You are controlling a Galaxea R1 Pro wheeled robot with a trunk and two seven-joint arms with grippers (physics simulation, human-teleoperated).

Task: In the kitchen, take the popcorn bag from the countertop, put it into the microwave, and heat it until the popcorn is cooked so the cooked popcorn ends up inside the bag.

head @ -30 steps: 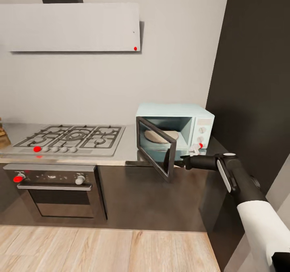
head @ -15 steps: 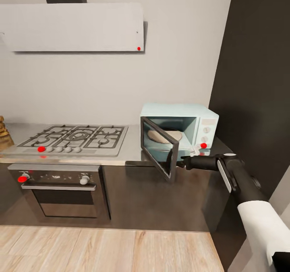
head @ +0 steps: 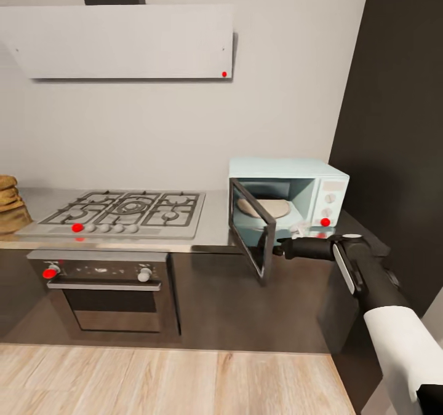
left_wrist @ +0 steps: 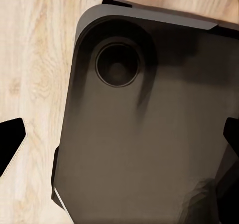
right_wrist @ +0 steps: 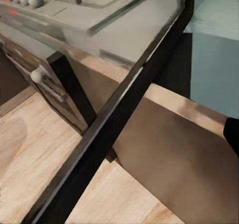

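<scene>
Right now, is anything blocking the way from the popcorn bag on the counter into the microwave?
Nothing visible blocks it. The microwave door hangs open with the right claw at its edge. The popcorn bag sits at the counter's far left, beyond the stove.

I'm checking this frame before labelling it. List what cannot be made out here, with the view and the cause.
- Popcorn bag: head view, cut off by the picture's left edge, so only part of it is seen.
- Right gripper: head view, its tip sits against the microwave door; open or shut cannot be told.
- Left gripper: left wrist view, only dark finger tips at the picture's edges; state unclear.
- Microwave knobs: head view, too small to read.
</scene>
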